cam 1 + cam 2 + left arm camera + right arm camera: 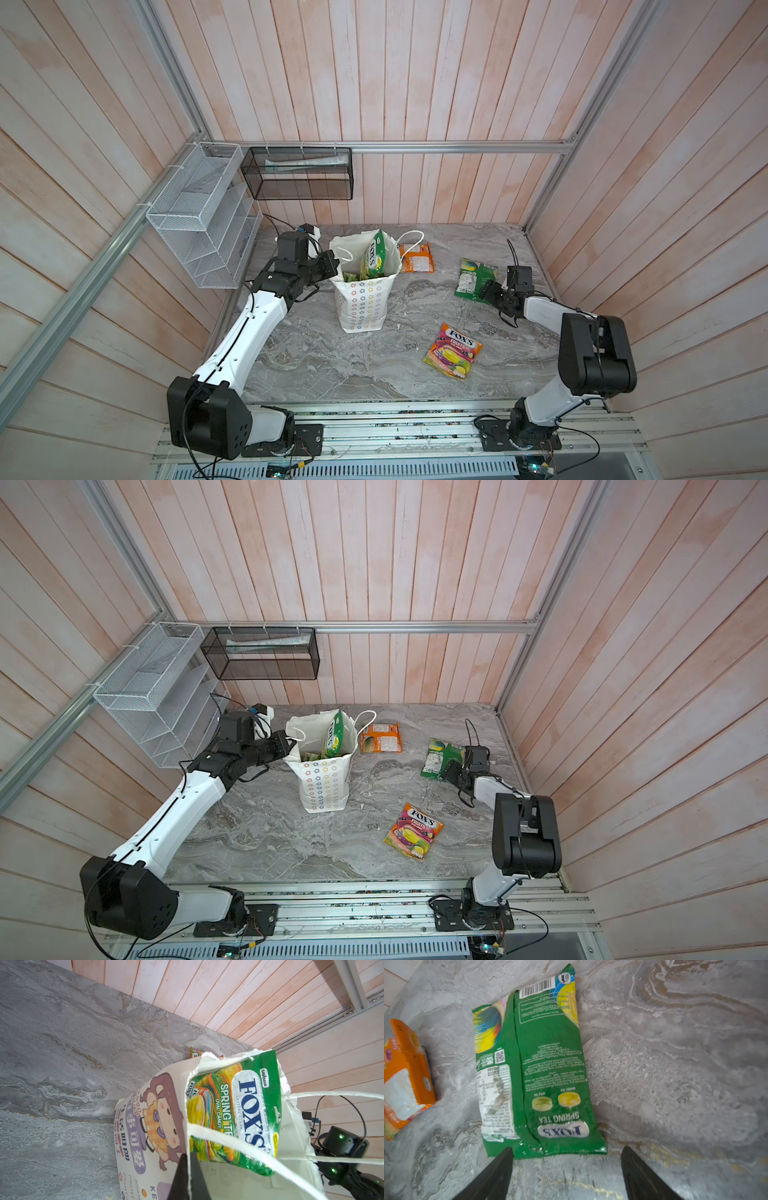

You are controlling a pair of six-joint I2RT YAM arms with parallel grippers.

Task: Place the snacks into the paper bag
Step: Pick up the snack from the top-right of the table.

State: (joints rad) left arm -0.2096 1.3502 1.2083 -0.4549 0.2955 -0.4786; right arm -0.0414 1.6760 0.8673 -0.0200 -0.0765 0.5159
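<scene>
Marbled grey table [332, 365] is boxed in by pink plank walls [415, 83]; bag [365, 303] rim's clamped by left gripper [188, 1159], right gripper [566, 1149] is spread wide at green pouch [550, 1064].

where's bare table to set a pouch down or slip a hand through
Widest bare patch: the table front, between the paper bag, the fruits pouch and the near rail. A strip runs between the bag and the green pouch. Crowded: the back, where the orange pouch lies close to the bag, and the bag's rim, clamped by the left gripper.
</scene>
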